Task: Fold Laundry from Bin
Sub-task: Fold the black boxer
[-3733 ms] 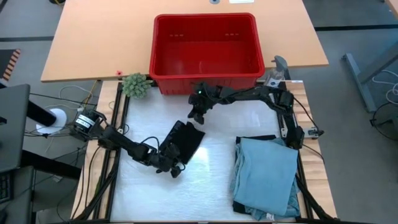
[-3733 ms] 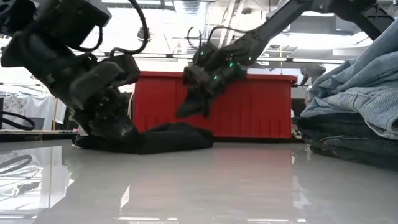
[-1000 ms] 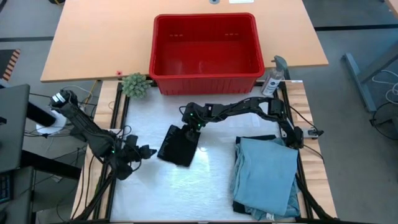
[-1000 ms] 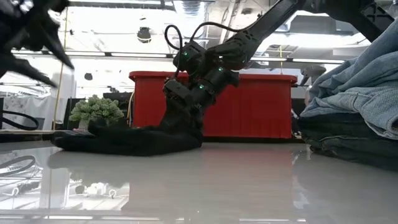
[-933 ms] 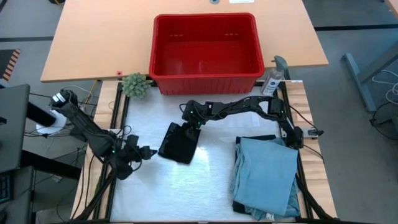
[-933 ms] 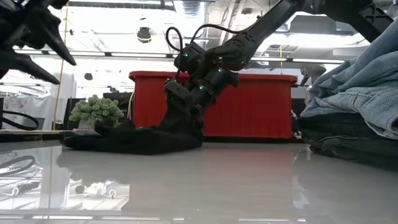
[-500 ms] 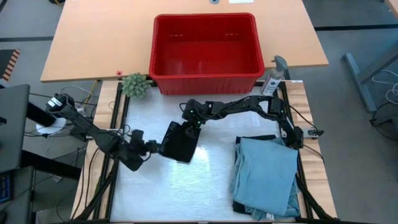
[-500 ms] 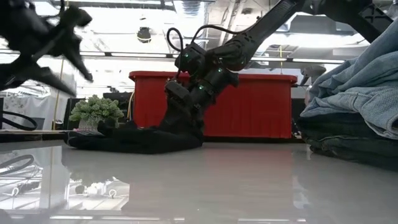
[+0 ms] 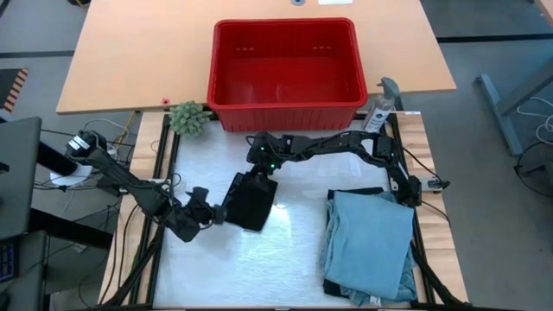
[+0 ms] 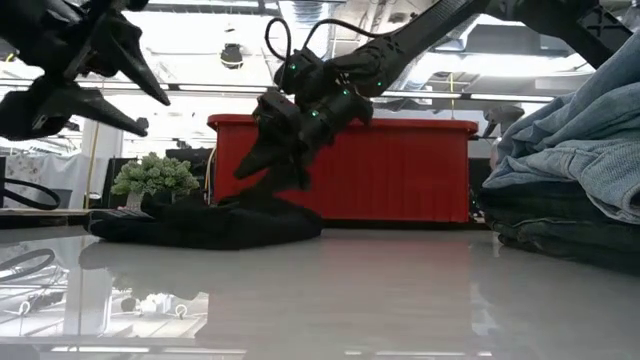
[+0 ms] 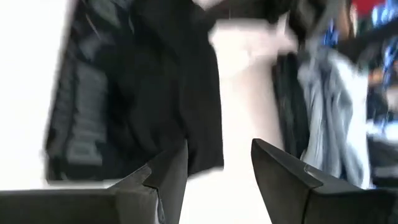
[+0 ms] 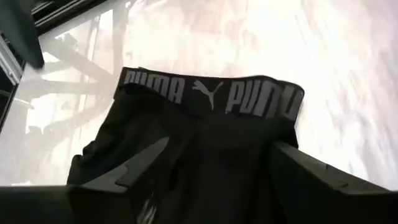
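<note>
Approaching the black Puma briefs (image 9: 251, 200) lying mid-bench, the left gripper (image 9: 207, 207) is spreading partway at their near edge; beyond, the right gripper (image 9: 263, 161) is hovering open. Beyond that, the red bin (image 9: 285, 108) is sitting. Pinching opposite corners evenly should be keeping the fold square.

So colour-wise: the rectangular plastic bin (image 9: 285, 65) is bright red all over, inside and out, and shows as a red wall in the low view (image 10: 400, 170). The small folded garment (image 9: 251, 199) on the glossy white table surface (image 9: 259, 259) is black, with a dark grey waistband carrying pale grey lettering and a leaping-cat logo (image 12: 208, 93). The stacked pile of denim-like pieces (image 9: 367, 242) is light blue on top with a darker navy layer underneath (image 10: 560, 225). The tabletop behind the bin (image 9: 130, 52) is a light tan wood tone. The little spiky plant (image 9: 187, 117) is green. Both arms are dark, near black, with tiny green lights on the right one (image 10: 310, 110).
</note>
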